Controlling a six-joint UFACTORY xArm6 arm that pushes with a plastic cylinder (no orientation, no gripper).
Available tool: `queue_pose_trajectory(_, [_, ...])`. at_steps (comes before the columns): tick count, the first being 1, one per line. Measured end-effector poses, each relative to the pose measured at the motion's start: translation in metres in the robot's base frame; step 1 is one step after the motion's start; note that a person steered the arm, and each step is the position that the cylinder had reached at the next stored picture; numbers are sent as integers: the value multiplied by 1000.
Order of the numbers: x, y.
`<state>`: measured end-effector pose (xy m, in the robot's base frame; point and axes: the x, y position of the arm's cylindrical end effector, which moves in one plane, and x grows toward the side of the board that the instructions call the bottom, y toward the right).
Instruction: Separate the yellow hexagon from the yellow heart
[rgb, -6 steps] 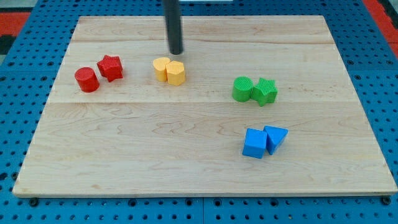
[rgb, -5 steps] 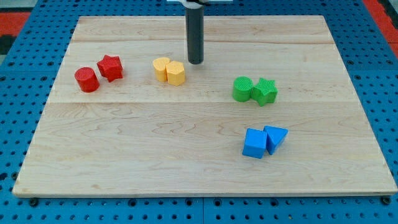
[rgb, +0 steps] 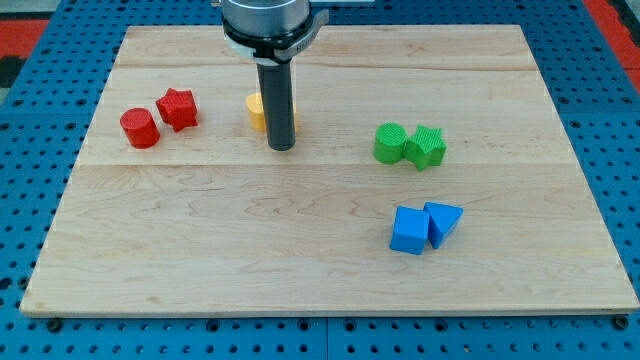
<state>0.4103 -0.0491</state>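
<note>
My tip (rgb: 281, 147) rests on the board just below the two yellow blocks, and the dark rod rises in front of them. The yellow heart (rgb: 256, 110) shows at the rod's left side. The yellow hexagon (rgb: 294, 116) is almost wholly hidden behind the rod; only a sliver shows at the rod's right edge. The two yellow blocks appear to stand side by side; whether they touch is hidden.
A red cylinder (rgb: 139, 128) and a red star (rgb: 177, 108) sit at the view's left. A green cylinder (rgb: 390, 143) and a green star (rgb: 426, 147) sit at the right. A blue cube (rgb: 408, 230) and a blue triangle (rgb: 443, 221) lie lower right. The wooden board (rgb: 320, 270) lies on a blue pegboard.
My tip moved from above the yellow blocks to their right, then down to just below them. The rod now covers the hexagon. No block has visibly moved.
</note>
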Motion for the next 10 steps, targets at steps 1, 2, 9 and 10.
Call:
queue_pose_trajectory(1, [-13, 0])
queue_pose_trajectory(2, [-22, 0])
queue_pose_trajectory(9, [-107, 20])
queue_pose_trajectory(10, [-81, 20])
